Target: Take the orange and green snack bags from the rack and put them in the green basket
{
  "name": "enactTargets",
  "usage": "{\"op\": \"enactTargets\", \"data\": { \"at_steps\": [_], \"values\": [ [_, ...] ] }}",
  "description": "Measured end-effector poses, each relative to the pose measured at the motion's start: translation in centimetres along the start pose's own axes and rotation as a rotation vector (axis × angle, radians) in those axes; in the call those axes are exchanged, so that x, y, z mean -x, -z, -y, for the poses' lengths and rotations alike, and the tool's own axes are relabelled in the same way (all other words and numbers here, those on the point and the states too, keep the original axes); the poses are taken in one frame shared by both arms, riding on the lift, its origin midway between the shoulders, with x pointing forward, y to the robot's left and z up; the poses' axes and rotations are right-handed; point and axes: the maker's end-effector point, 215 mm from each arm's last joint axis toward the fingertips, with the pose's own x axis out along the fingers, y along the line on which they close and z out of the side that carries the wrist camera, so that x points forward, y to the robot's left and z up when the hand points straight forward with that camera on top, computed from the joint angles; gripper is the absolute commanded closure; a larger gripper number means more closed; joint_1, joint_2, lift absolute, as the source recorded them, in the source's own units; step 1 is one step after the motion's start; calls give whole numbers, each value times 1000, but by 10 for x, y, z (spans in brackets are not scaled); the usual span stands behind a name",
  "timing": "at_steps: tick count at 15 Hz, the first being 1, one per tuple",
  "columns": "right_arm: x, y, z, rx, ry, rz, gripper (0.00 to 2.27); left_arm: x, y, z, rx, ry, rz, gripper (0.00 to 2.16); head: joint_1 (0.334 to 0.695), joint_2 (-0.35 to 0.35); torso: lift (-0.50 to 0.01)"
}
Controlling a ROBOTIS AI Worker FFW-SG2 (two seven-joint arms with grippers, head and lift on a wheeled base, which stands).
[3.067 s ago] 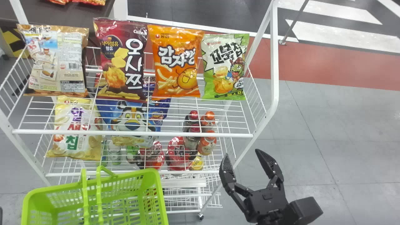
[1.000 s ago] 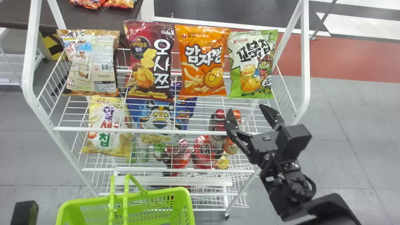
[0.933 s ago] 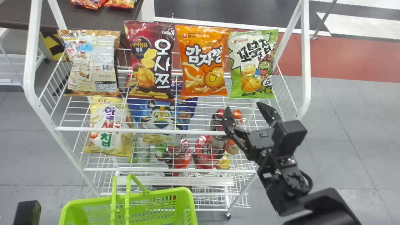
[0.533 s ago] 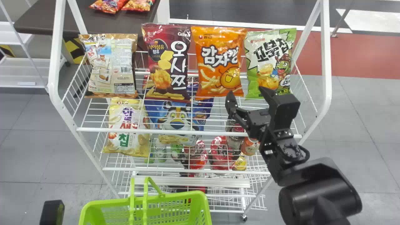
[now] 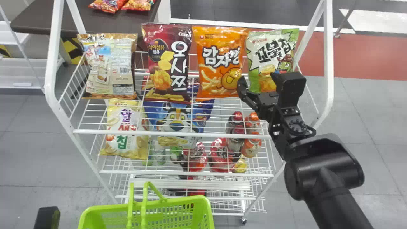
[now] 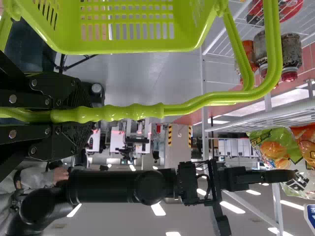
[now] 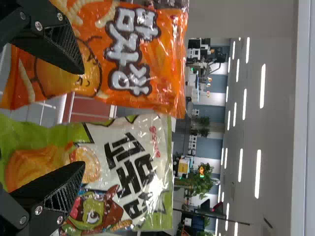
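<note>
Black right pincer (image 5: 258, 78) spread near crinkly orange bag (image 5: 221, 44) and green bag (image 5: 268, 47), left pincer (image 5: 47, 218) clenching smooth basket handle (image 6: 135, 112)

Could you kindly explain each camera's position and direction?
Head view: on head, facing forward and down at rack and basket; right arm, right pincer show.
Left wrist view: on that wrist, facing basket and rack; left pincer, right arm show.
Right wrist view: on that wrist, facing orange bag and green bag; right pincer shows.
Head and right wrist share both bags.
</note>
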Motion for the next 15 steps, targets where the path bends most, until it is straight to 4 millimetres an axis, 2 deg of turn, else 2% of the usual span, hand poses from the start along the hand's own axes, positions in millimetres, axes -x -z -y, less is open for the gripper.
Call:
{"op": "enactTargets", "data": {
  "at_steps": [7,12,14,15],
  "values": [
    [-12,5,46,4,70,-19,171,0,0,0,-4,0,2,2148,695,-184,0],
    [-24,4,58,9,85,-26,178,1,0,-2,-7,1,6,2148,695,-194,0],
    [-28,6,60,11,86,-32,262,1,0,-2,-7,1,7,2148,695,-195,0],
    [-29,7,60,13,85,-37,387,1,0,-3,-7,0,8,2148,695,-195,0]
  ]
}}
